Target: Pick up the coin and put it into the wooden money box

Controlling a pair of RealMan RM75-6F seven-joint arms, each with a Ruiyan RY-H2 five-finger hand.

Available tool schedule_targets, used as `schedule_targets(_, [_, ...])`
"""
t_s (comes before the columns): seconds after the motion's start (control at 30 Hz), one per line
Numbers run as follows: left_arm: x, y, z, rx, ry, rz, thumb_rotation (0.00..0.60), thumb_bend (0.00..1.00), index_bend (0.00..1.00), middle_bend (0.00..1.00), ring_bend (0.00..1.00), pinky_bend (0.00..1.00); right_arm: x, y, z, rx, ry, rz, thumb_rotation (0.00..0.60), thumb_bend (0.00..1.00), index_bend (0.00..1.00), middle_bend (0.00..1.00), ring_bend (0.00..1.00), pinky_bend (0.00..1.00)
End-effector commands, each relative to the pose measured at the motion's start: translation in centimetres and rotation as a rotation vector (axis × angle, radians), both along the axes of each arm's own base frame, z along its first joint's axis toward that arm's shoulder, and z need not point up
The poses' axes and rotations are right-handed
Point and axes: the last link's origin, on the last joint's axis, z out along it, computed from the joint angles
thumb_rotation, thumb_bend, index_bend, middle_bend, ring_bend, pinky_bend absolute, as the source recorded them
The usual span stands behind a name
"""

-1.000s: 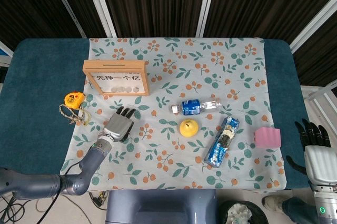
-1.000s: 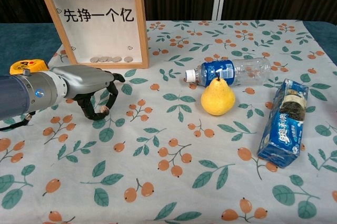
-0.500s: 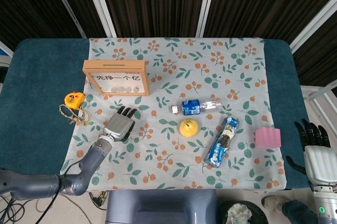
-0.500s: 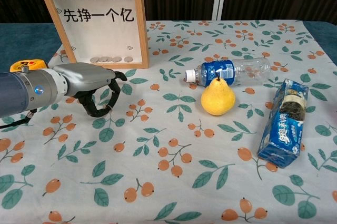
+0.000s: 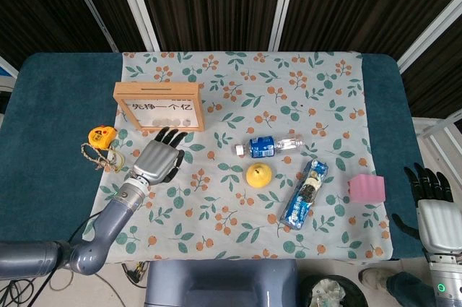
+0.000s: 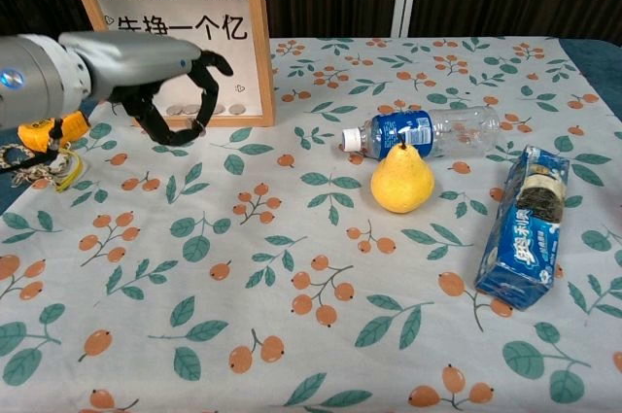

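The head view looks almost straight down from high above, taking in the whole dark teal counter (image 5: 58, 126) and its leaf-and-berry printed cloth (image 5: 289, 90), with black slatted panels at 12 o'clock. The chest view sits low and close at the 6 o'clock edge, facing 12 o'clock across the cloth (image 6: 321, 335). Both share the wooden-framed glass-fronted money box (image 5: 159, 106) (image 6: 175, 39), yellow pear (image 5: 259, 175) (image 6: 401, 181) and clear plastic bottle with blue label (image 5: 268, 145) (image 6: 423, 132).

Pear (image 6: 401, 181) nearly touches bottle (image 6: 428, 131); cookie pack (image 6: 524, 225) well apart.
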Motion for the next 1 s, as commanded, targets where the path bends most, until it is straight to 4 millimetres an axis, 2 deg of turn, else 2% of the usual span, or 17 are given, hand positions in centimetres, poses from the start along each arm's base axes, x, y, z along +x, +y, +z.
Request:
schedule_targets(0.03, [2.1, 0.1, 4.4, 0.040, -0.066, -0.002, 0.600, 0.62, 0.65, 0.07, 0.00, 0.00, 0.0, 0.0, 0.0, -0.001, 0.002, 0.000, 0.600, 0.30, 0.08, 0.00, 0.00, 0.00])
schedule_targets(0.17, [3.9, 0.6, 7.8, 0.072, -0.075, -0.013, 0.600, 0.62, 0.65, 0.07, 0.00, 0.00, 0.0, 0.1, 0.0, -0.003, 0.004, 0.001, 0.600, 0.30, 0.08, 0.00, 0.00, 0.00])
schedule_targets(0.3, [5.7, 2.3, 11.3, 0.143, -0.054, -0.009, 0.600, 0.62, 0.66, 0.07, 0.00, 0.00, 0.0, 0.1, 0.0, -0.006, 0.003, -0.002, 0.600, 0.30, 0.08, 0.00, 0.00, 0.00])
schedule_targets(0.5, [7.7, 5.3, 15.1, 0.140, -0.020, 0.061, 0.600, 0.62, 0.66, 0.07, 0.00, 0.00, -0.1, 0.0, 0.1, -0.016, -0.011, -0.015, 0.600, 0.30, 0.08, 0.00, 0.00, 0.00])
schedule_targets(0.63, [8.5, 7.0, 16.9, 0.157, -0.022, 0.098, 0.600, 0.62, 0.66, 0.07, 0.00, 0.00, -0.2, -0.1, 0.2, -0.024, -0.016, -0.023, 0.600, 0.30, 0.08, 0.00, 0.00, 0.00])
schedule_targets(0.77, [8.9, 8.8, 17.6, 0.161, -0.021, 0.126, 0.600, 0.62, 0.66, 0.07, 0.00, 0.00, -0.3, -0.2, 0.3, -0.029, -0.021, -0.030, 0.600, 0.30, 0.08, 0.00, 0.00, 0.00])
schedule_targets(1.0, [8.5, 11.6, 17.1, 0.184, 0.017, 0.125, 0.600, 0.62, 0.66, 0.07, 0.00, 0.00, -0.4, -0.1, 0.4, -0.037, -0.019, -0.037, 0.600, 0.30, 0.08, 0.00, 0.00, 0.00])
